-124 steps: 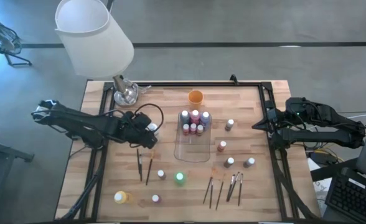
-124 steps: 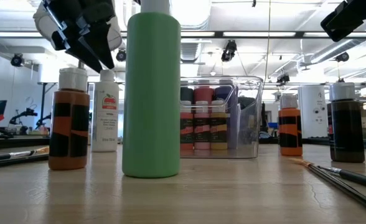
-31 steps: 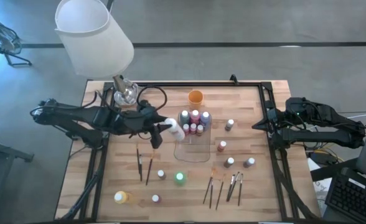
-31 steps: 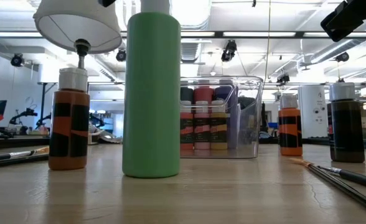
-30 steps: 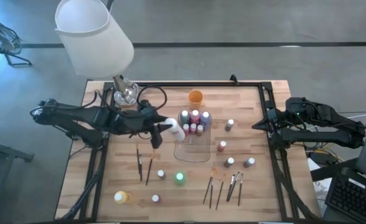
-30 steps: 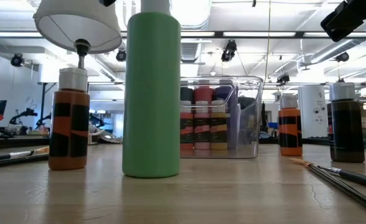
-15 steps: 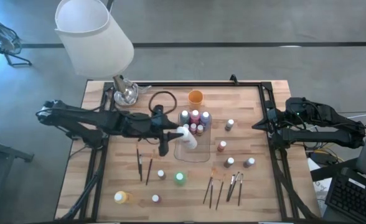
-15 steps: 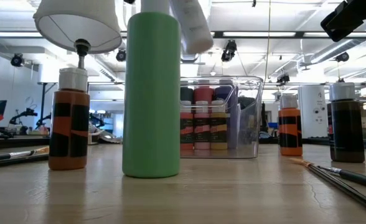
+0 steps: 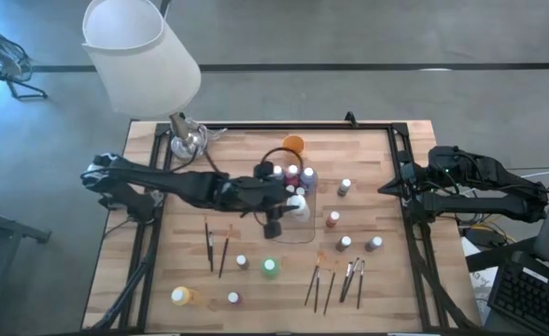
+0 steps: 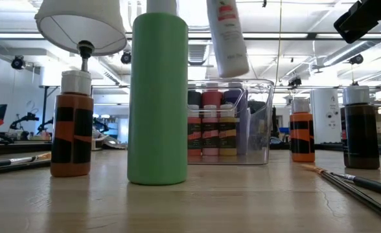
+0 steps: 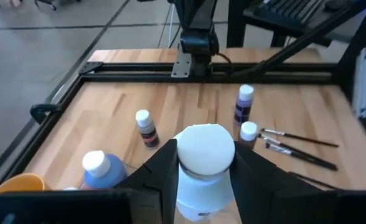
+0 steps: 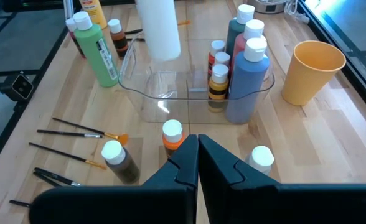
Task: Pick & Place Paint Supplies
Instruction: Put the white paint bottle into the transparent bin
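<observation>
From above: my left gripper (image 9: 288, 207) reaches over the middle of the table (image 9: 387, 289) and pinches a white paint bottle (image 9: 299, 206) above the clear tray (image 9: 291, 233). Six bottles stand in the tray's half toward the table's far edge. Eight more bottles stand loose on the table: four between the tray and the right edge, four toward the near left corner, among them a green bottle (image 9: 270, 268). Three brushes (image 9: 216, 248) lie left of the tray; about five more lie near the near edge, too thin to count surely. One orange cup (image 9: 293, 145) stands beyond the tray. My right gripper (image 9: 387, 189) waits at the right edge.

At table height: the white bottle hangs tilted, clear above the tray's rim, with nothing of my gripper showing. The green bottle fills the front, with one brown bottle (image 10: 70, 129) beside it.

Left wrist: my two fingers (image 11: 160, 169) press on either side of the white bottle, whose round end faces the camera. It sits squarely between them.

Right wrist: my own jaws are pressed together, holding nothing. The white bottle hangs over the tray's vacant half, well apart from these jaws.
</observation>
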